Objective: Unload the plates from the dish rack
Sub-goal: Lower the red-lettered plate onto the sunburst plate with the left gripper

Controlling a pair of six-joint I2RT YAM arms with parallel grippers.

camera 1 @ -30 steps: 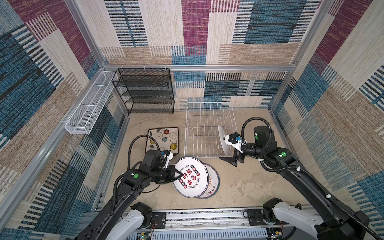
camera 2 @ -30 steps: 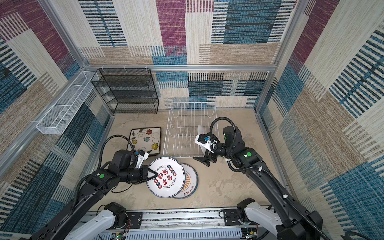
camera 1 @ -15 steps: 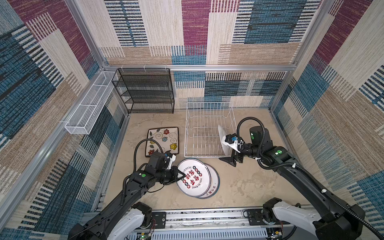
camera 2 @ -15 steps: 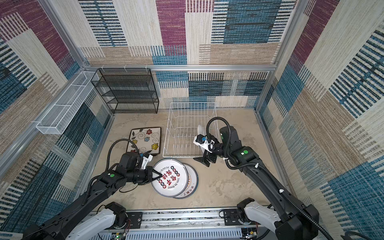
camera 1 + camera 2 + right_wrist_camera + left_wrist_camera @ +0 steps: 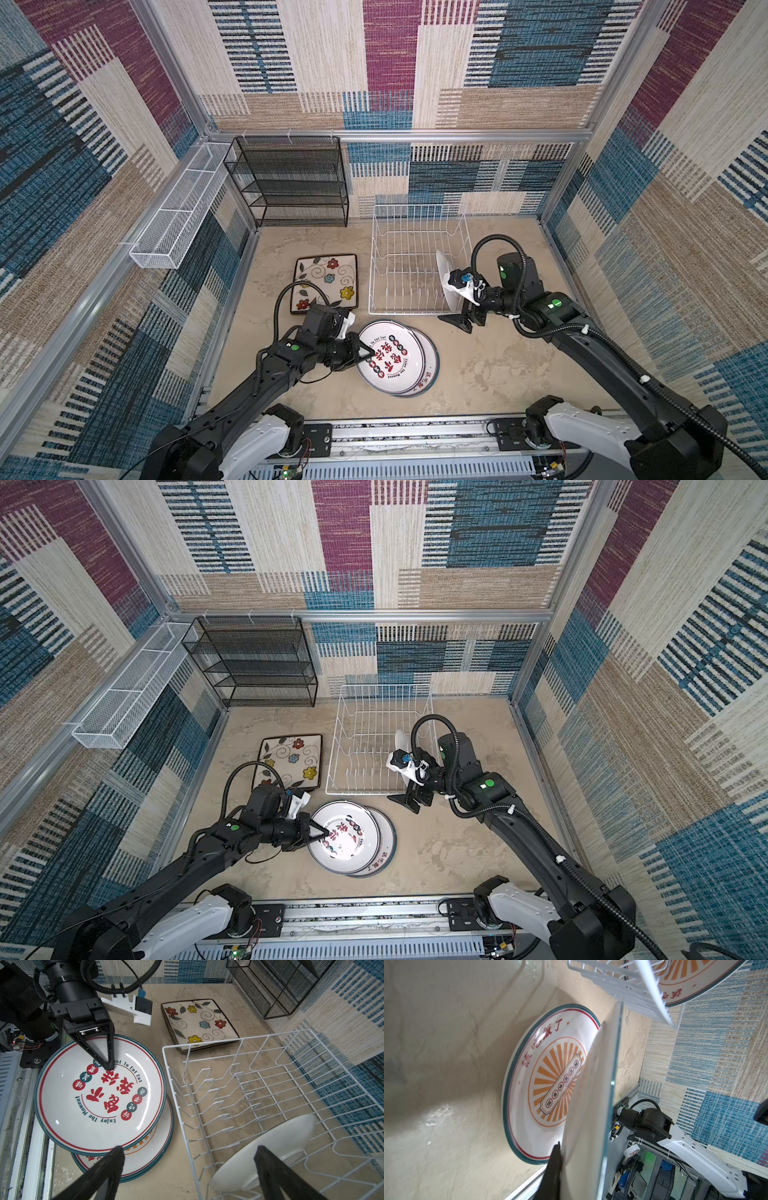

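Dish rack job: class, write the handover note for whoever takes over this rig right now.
Left tool: shut on the rim of the red-lettered plate, held over the sunburst plate lying on the table.
Right tool: open, high over the near right corner of the dish rack, gripping nothing.
Done: the square flowered plate and the sunburst plate are out on the table.
Left: set the held plate down, then lift out the one white plate standing in the rack.
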